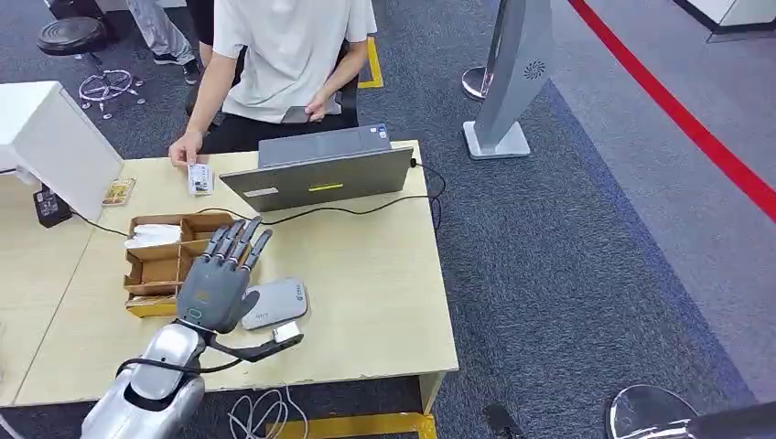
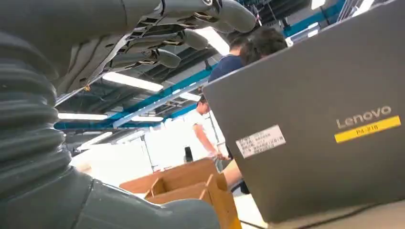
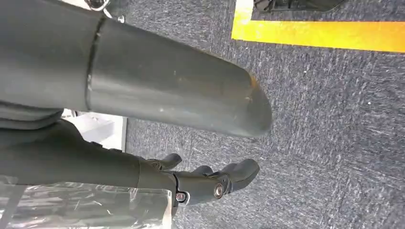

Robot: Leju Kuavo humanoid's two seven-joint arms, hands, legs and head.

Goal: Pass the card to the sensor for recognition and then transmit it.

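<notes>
A white card (image 1: pixel 199 178) lies at the table's far edge under a seated person's hand (image 1: pixel 186 149). The flat grey sensor pad (image 1: pixel 277 303) sits near the front of the table (image 1: pixel 375 293). My left hand (image 1: pixel 220 277) hovers just left of the pad and partly over it, its fingers (image 2: pixel 181 39) stretched out and apart, holding nothing. It is about a hand's length short of the card. My right hand (image 3: pixel 143 95) hangs over the carpet beside the table, fingers (image 3: pixel 215 183) apart from the thumb, with nothing in it.
A compartmented cardboard box (image 1: pixel 165 265) with white cards (image 1: pixel 151 236) stands left of my left hand. A grey laptop (image 1: pixel 320 174), lid toward me, has its cable trailing right. A white box (image 1: pixel 46 137) and a black device (image 1: pixel 50 207) sit far left. A stand (image 1: pixel 503 91) rises on the carpet.
</notes>
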